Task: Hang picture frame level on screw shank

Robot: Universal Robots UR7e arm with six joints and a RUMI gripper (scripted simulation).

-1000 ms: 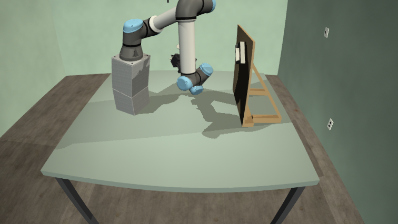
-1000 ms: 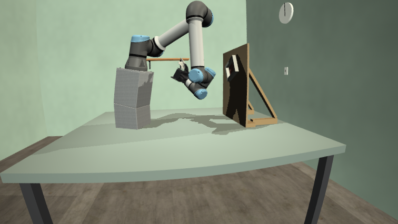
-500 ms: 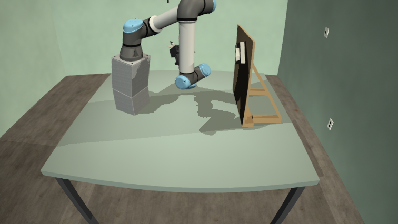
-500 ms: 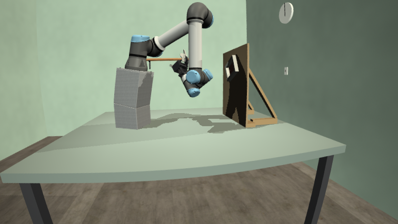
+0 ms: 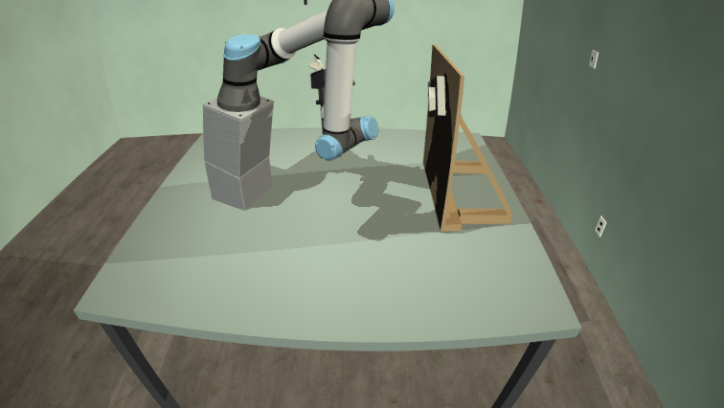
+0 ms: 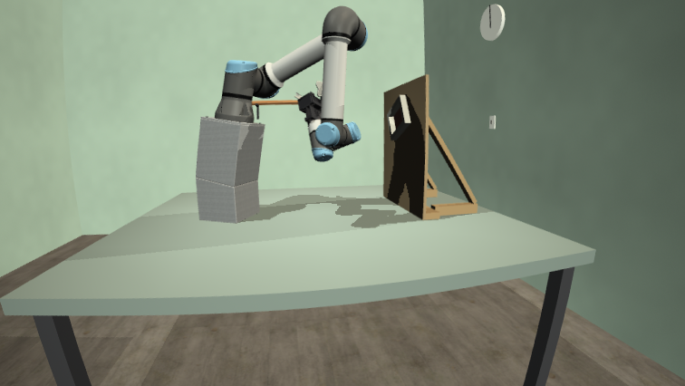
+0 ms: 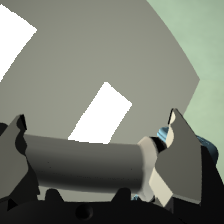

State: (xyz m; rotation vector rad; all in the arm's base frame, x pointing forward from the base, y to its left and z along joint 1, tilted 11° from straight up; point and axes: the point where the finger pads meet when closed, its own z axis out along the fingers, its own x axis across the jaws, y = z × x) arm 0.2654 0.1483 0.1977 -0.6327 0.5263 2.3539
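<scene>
The arm (image 5: pixel 338 85) (image 6: pixel 333 81) rises from its shoulder, slopes up to a high elbow, then drops almost straight down along the forearm to a low wrist (image 5: pixel 328 147) (image 6: pixel 327 134) with blue caps; from there the gripper (image 5: pixel 316 63) (image 6: pixel 309 90) (image 7: pixel 96 112) points upward, tilted back toward the shoulder side, its two jaws spread wide apart with nothing between them, while in the wrist view a pale arm tube lies beyond the fingers
</scene>
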